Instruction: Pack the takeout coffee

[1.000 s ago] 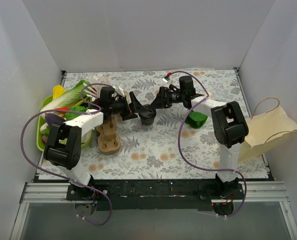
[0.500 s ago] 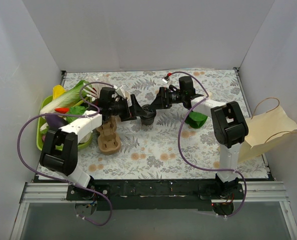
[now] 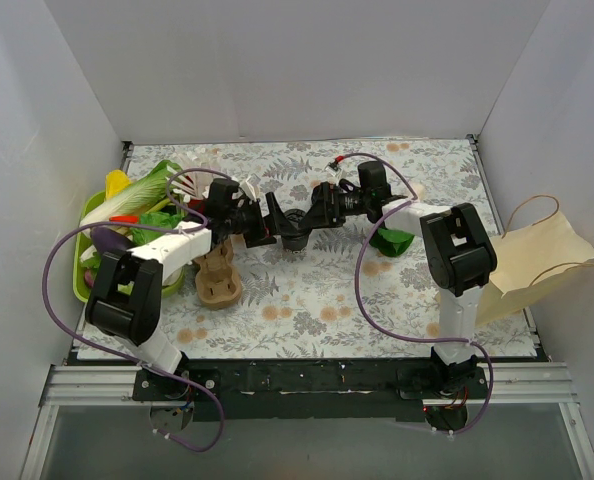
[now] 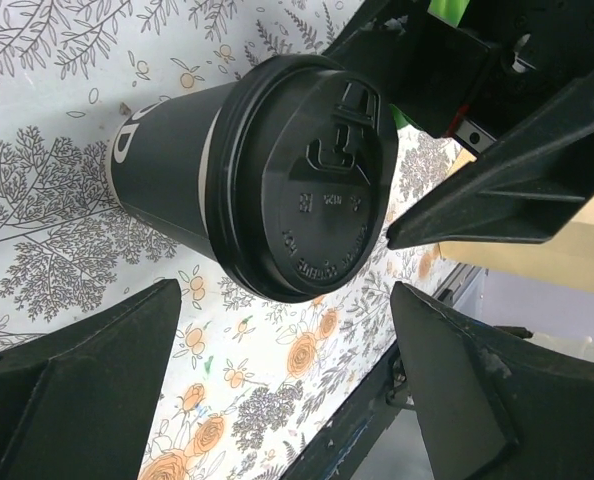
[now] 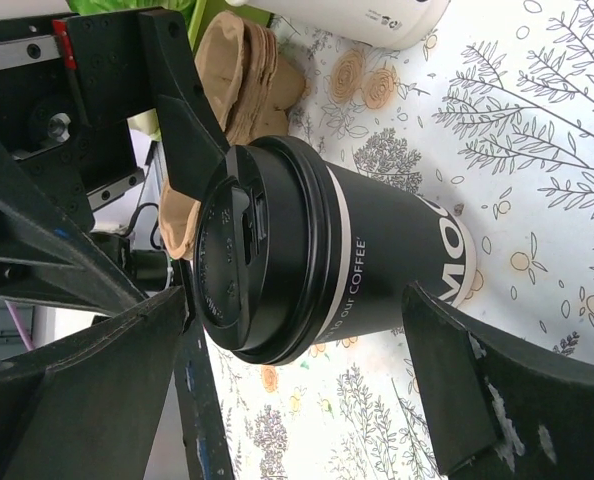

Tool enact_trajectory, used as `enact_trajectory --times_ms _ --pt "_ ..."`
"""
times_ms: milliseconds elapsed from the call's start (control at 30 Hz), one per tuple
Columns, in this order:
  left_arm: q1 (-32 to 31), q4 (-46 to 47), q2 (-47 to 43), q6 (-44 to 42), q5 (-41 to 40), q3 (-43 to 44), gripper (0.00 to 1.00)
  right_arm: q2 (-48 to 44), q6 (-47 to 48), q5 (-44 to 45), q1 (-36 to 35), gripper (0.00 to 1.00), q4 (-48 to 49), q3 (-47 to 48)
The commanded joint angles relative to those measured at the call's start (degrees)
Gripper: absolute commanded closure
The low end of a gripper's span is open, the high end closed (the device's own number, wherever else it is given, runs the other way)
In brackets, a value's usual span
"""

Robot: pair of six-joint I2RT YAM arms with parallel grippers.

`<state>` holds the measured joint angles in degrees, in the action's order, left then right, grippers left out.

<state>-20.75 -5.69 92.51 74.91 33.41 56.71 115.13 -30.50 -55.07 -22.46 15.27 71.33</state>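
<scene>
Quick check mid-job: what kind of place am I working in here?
Likely a lab test cell staged as a packing counter: plain white walls, floral table cover, brown paper bag.

Left claw [image 3: 274, 217], right claw [image 3: 314, 211] open, facing.

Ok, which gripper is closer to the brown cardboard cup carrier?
Left. The left gripper sits by the coffee cup, up and right of the cardboard carrier in the top view; the right gripper is on the cup's other side, farther off.
</scene>
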Motion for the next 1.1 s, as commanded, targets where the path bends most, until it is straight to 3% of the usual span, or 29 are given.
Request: enact_trajectory --times_ms 0,633,933,1067 --pt "-0.1 1.6 -0.1 1.6 -1.9 -1.0 0.14 -0.1 -1.9 -1.2 0.7 0.04 3.9 -0.8" --pt "1.6 4.8 2.6 9.5 -3.3 -7.5 0.15 2.5 -2.4 2.2 0.7 0.04 1.0 -2.0" --pt "2.7 0.9 3.1 8.2 -6.5 -7.5 0.2 4.2 -1.2 5.1 0.7 0.03 -2.9 -1.1" --pt "2.6 1.7 1.8 4.7 -4.0 -5.4 0.15 3.0 -1.3 2.3 0.7 0.03 -0.1 -0.3"
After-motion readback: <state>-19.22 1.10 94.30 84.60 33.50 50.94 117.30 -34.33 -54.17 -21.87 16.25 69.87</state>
